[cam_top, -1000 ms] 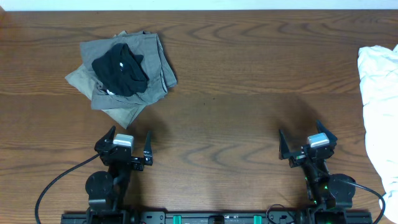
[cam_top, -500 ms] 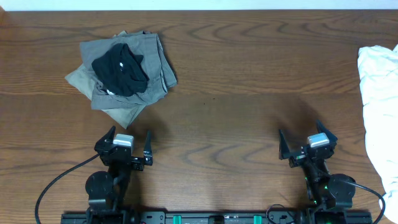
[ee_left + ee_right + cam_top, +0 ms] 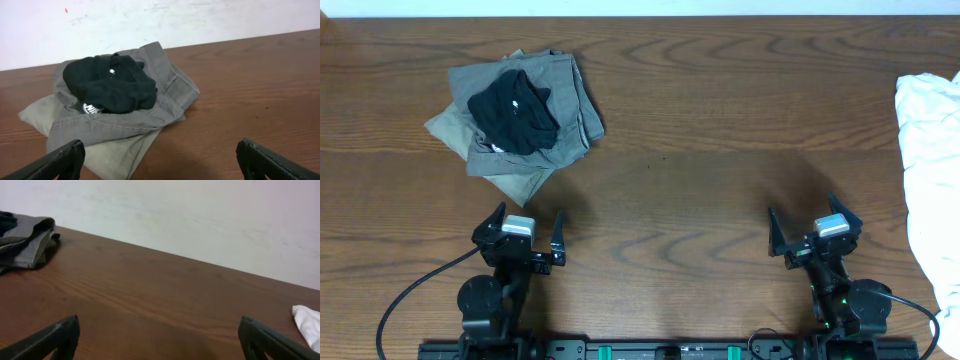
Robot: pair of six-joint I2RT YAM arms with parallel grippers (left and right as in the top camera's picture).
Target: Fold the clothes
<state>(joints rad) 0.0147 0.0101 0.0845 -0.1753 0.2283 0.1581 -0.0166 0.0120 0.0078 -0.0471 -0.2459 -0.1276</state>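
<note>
The clothes, a black T-shirt, lie bunched on top of grey-green trousers at the back left of the table. In the left wrist view the black T-shirt sits straight ahead, well beyond the fingers, on the trousers. My left gripper stands open near the front edge, below the pile, with nothing between its fingers. My right gripper is open too, at the front right over bare wood. Only a grey edge of the trousers shows far left in the right wrist view.
A crumpled white cloth lies along the table's right edge, its corner showing as white cloth in the right wrist view. A pale wall stands behind the table's far edge. Dark wood table spreads between the pile and the cloth.
</note>
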